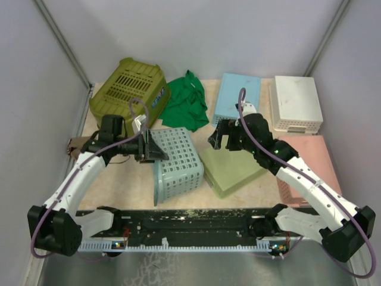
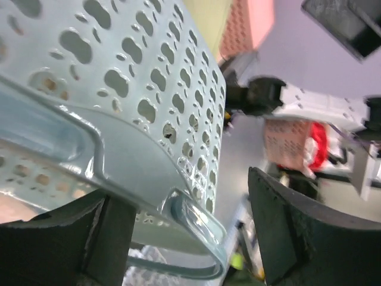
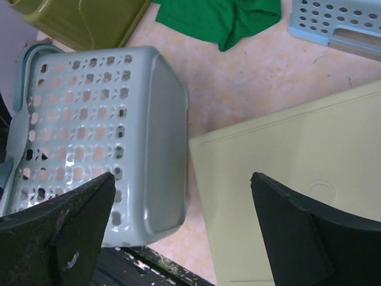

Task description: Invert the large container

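Left gripper [image 1: 153, 150]: fingers spread apart, astride the pale blue basket's [image 1: 178, 164] rim.
Right gripper [image 1: 219, 138]: fingers wide apart, holding nothing, above the yellow-green lid [image 1: 232, 170].
Pale blue basket: on its side, mid-table, opening facing left.
Behind: olive crate [image 1: 130, 89], green cloth [image 1: 187, 101].
Surface: beige tabletop [image 1: 137, 185], grey walls.

White arm links [image 1: 74, 182], black joints [image 1: 56, 229], looping purple cables [image 1: 240, 104], matte black wedge fingers [image 3: 56, 232].
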You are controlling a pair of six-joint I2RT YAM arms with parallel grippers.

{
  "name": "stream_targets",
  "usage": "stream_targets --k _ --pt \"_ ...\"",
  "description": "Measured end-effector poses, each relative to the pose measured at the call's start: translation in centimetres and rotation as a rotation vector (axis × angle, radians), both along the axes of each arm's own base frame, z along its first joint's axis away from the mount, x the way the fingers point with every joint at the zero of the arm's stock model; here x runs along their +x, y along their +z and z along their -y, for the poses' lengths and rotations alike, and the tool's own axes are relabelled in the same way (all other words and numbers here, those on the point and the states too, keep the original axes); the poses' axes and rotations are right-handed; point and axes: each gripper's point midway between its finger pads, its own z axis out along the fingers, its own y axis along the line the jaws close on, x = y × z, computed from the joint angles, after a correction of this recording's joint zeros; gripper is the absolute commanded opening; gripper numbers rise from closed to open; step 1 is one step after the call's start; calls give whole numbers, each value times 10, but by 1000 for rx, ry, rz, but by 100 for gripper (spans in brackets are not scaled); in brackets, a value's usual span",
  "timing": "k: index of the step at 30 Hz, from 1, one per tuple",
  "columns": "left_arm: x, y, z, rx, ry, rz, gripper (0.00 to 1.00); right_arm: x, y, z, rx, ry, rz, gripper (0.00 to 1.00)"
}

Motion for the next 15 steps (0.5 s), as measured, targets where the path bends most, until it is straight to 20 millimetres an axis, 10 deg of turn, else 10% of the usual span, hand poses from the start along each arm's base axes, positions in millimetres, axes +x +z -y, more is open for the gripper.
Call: stream_targets --k 7,15 --pt "38 30 -36 302 169 225 97 -1 -2 -11 38 28 -30 95" --pt "37 33 -97 599 424 263 100 0 -4 -10 31 25 -30 95"
